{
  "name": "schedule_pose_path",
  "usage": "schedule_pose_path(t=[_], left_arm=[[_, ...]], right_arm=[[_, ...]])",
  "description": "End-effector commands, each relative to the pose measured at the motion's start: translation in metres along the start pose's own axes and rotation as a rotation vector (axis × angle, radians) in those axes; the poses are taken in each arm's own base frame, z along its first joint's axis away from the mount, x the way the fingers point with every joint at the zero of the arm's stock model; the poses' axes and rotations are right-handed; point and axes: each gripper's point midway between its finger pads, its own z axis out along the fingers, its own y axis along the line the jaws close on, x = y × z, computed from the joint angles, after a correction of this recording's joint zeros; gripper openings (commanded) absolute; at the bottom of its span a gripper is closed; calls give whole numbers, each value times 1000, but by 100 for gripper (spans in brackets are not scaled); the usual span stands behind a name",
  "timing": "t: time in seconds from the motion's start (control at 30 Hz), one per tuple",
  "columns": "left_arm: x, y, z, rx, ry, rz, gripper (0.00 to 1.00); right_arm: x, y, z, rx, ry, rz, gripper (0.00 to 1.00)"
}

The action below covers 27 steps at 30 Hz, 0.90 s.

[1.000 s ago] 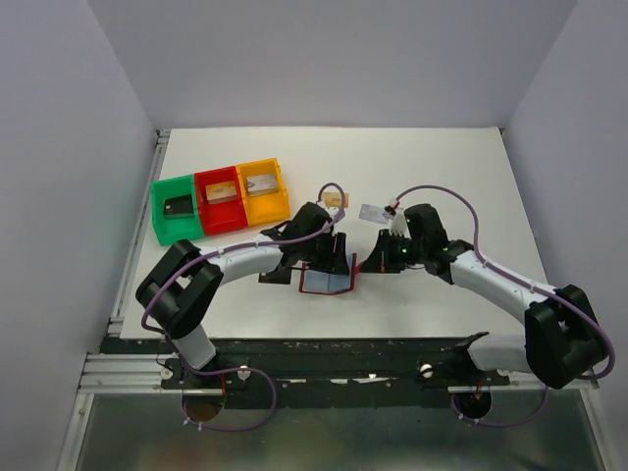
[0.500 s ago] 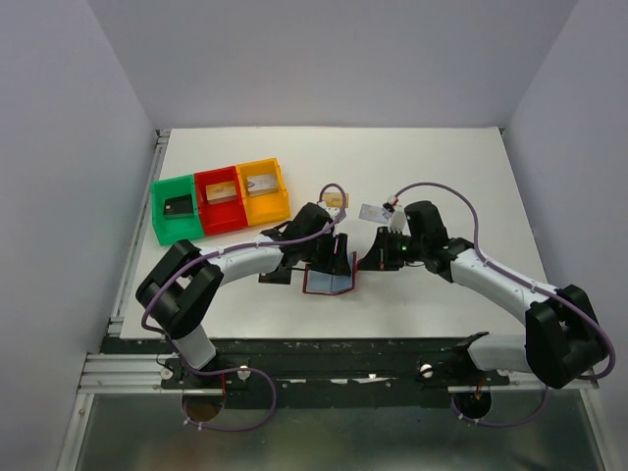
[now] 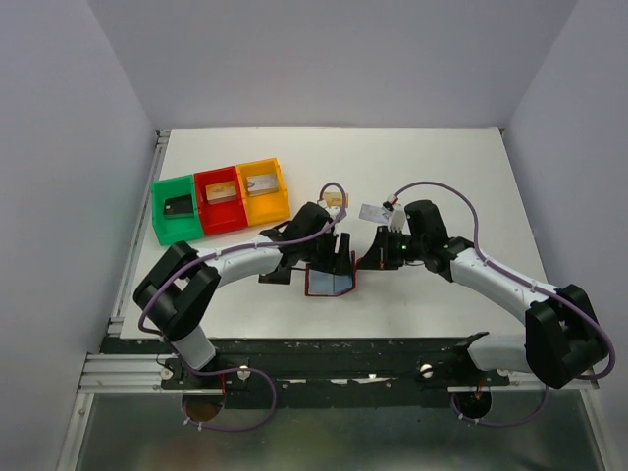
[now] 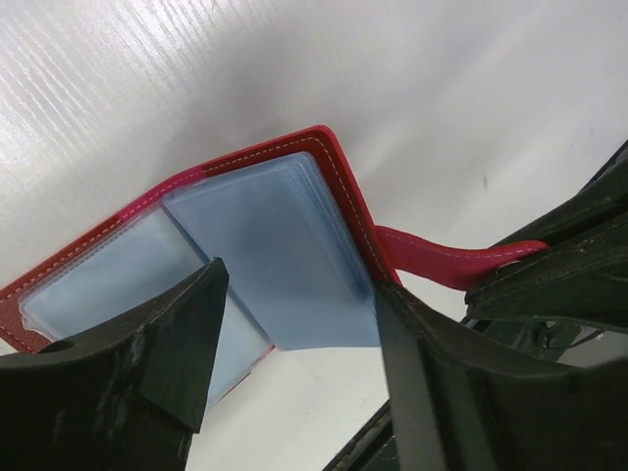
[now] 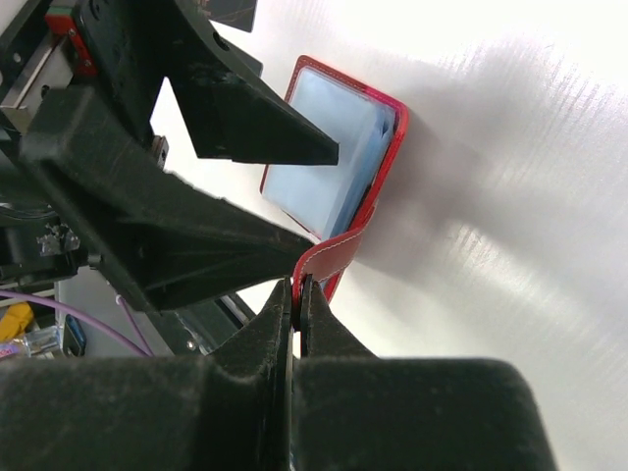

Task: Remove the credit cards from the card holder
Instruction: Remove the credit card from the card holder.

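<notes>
The maroon card holder (image 3: 330, 283) lies open on the table between my grippers, its light blue pockets (image 4: 285, 255) facing up. My left gripper (image 3: 332, 257) is open, its fingers (image 4: 172, 343) on either side of a loose blue pocket flap without pinching it. My right gripper (image 5: 296, 287) is shut on the holder's red snap tab (image 5: 339, 250) and holds it up off the table. A black card (image 3: 180, 207) lies in the green tray; light-coloured cards lie in the red tray (image 3: 221, 190) and the yellow tray (image 3: 260, 183). I cannot make out cards inside the pockets.
The green tray (image 3: 163, 218), red tray (image 3: 218, 220) and yellow tray (image 3: 280, 196) stand in a row at the left back. Purple cables loop above both wrists. The table's near edge runs just below the holder.
The holder looks narrower from above, its right side drawn up by the tab. Both arms have barely moved.
</notes>
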Motion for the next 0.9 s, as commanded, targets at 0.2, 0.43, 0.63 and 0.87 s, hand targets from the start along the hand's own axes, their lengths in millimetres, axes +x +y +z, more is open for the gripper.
schedule_pose_path(t=[0.2, 0.43, 0.63, 0.87], left_arm=[[-14, -8, -12, -2, -67, 25, 99], [-10, -6, -12, -5, -62, 21, 92], [-12, -3, -17, -23, -97, 11, 81], [-25, 16, -36, -161, -198, -29, 99]], right_arm=[[-10, 11, -1, -37, -12, -15, 0], [-11, 12, -4, -34, -25, -17, 0], [-12, 18, -8, -55, -32, -21, 0], [-15, 26, -15, -65, -39, -40, 0]])
